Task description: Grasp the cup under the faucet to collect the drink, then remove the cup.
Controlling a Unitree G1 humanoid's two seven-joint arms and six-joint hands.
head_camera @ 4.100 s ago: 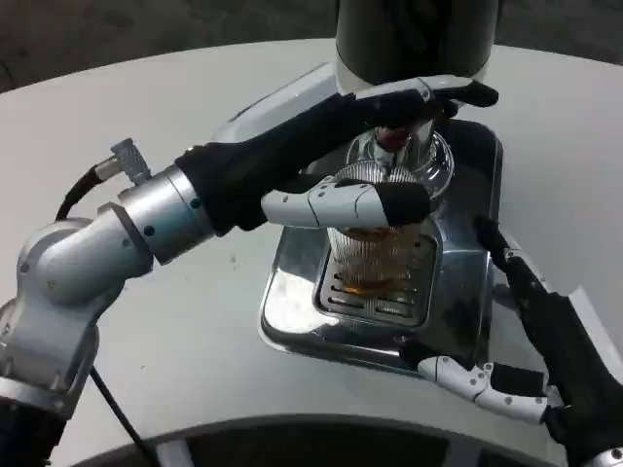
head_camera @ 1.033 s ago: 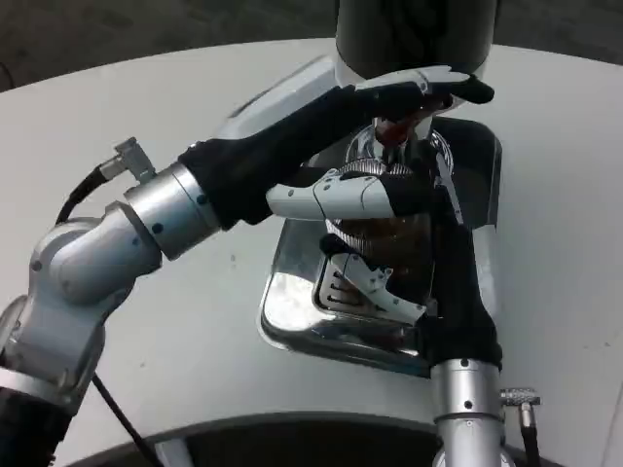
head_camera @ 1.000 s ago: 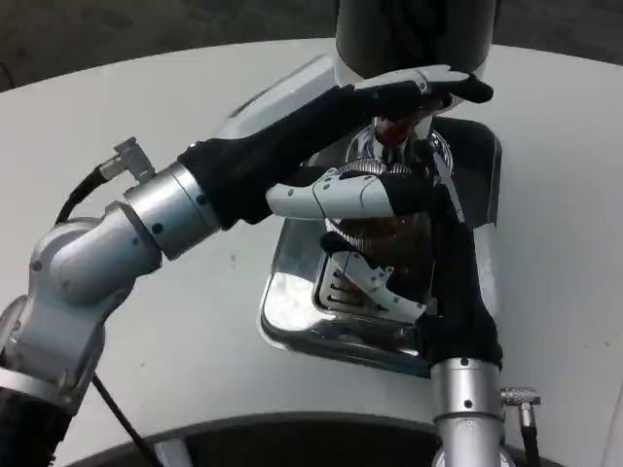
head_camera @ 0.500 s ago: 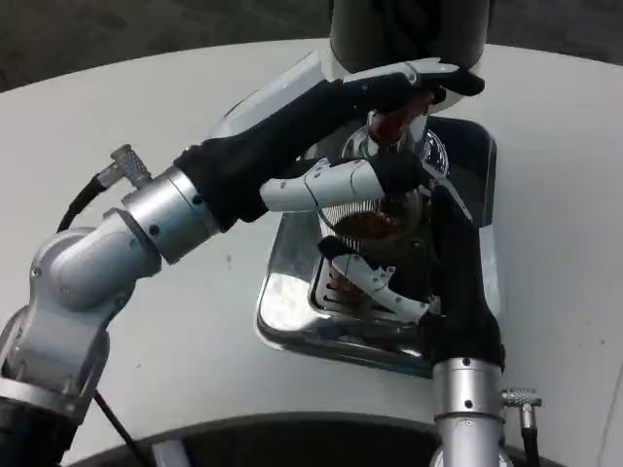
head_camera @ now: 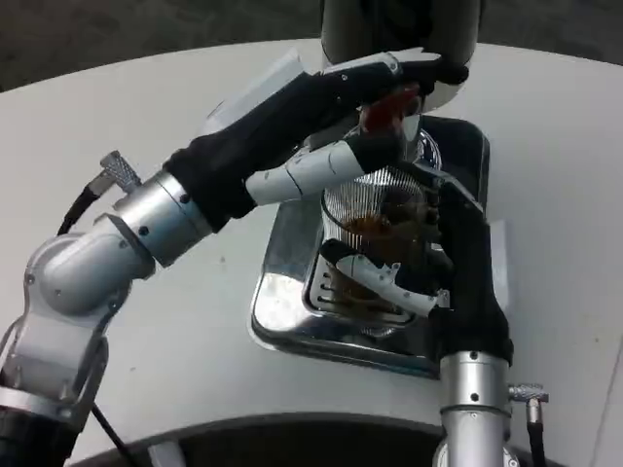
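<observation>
Lifted now and drawn a touch toward the robot since half a second ago, the cup (head_camera: 375,216) tilts above the grille, amber drink inside. On the white bench (head_camera: 146,107) stands the steel drip tray (head_camera: 282,302) under the dispenser (head_camera: 399,29). Left hand (head_camera: 331,117) reaches to the red faucet lever (head_camera: 387,109), fingers stretched along it, nothing gripped that I can see. Right hand (head_camera: 428,263) wraps the ribbed cup, thumb across its front, holding it clear of the tray.
</observation>
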